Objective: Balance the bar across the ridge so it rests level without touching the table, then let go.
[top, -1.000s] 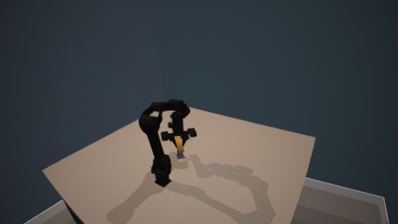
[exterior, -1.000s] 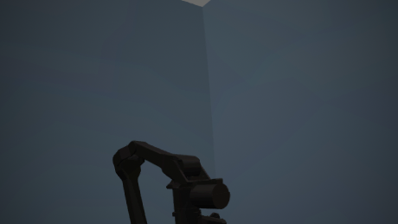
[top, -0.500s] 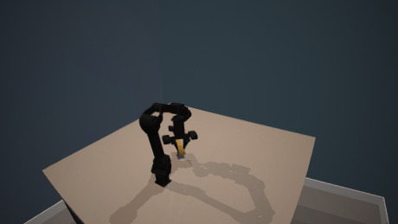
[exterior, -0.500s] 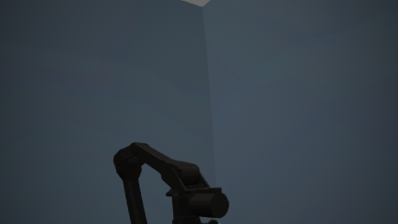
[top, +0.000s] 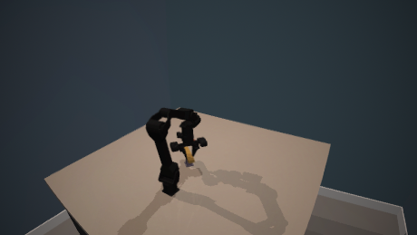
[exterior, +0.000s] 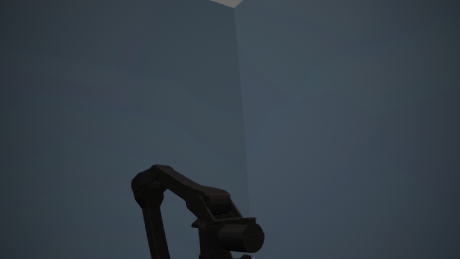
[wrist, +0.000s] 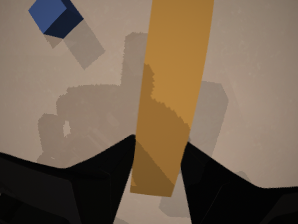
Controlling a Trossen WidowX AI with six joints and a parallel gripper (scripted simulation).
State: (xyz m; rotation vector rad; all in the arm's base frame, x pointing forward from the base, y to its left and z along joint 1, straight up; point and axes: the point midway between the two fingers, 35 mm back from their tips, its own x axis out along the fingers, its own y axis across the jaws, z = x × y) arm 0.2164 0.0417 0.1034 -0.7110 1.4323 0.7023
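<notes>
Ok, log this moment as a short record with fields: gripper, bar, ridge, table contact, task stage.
gripper: gripper shut on the orange bar
bar: orange bar, clamped near one end, the rest reaching out ahead of the fingers
ridge: blue block on the table, up and to the left of the bar in the wrist view, apart from it
table contact: bar appears lifted, its shadow cast on the table
task stage: bar not yet on the ridge, not released

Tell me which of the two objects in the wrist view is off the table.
The orange bar, clamped in the gripper above the table. The blue ridge block sits on the table, upper left.
</notes>
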